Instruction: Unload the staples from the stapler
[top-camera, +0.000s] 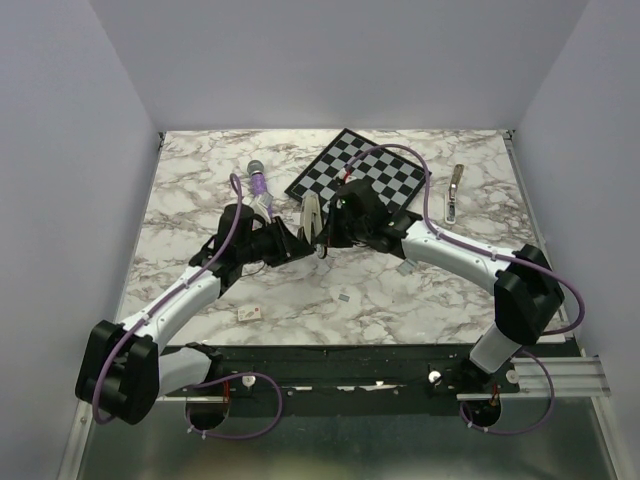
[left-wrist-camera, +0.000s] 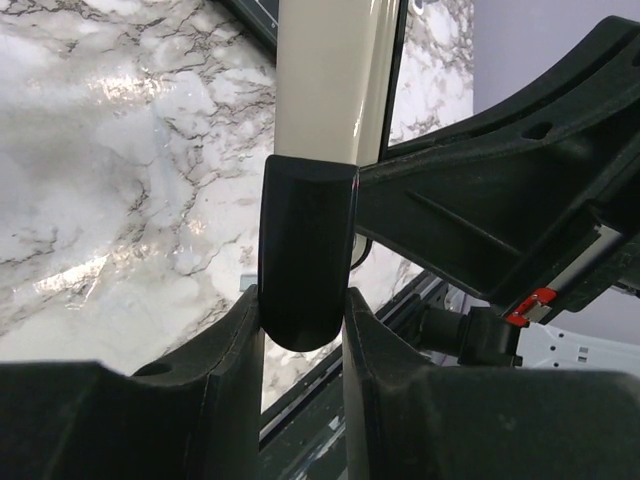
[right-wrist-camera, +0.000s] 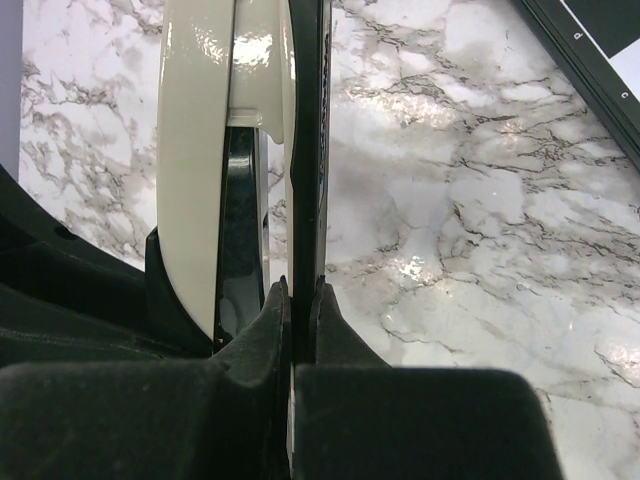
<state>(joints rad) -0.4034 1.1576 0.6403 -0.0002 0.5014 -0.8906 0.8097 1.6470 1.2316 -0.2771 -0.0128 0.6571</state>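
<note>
Near the centre of the top view, over the marble surface (top-camera: 200, 200), both arms are holding the stapler (top-camera: 312, 222) between them, just below the checkerboard (top-camera: 360, 178). Left jaws are pinching its rounded dark end; right jaws are clamping tight on its thin black rail. It is likely handling as rigid, fairly light and glossy enough to slip, so the dark end and flat rail are looking the safest holds.

Chessboard border (right-wrist-camera: 600, 62): small letters "d", "c"; nothing else legible
</note>
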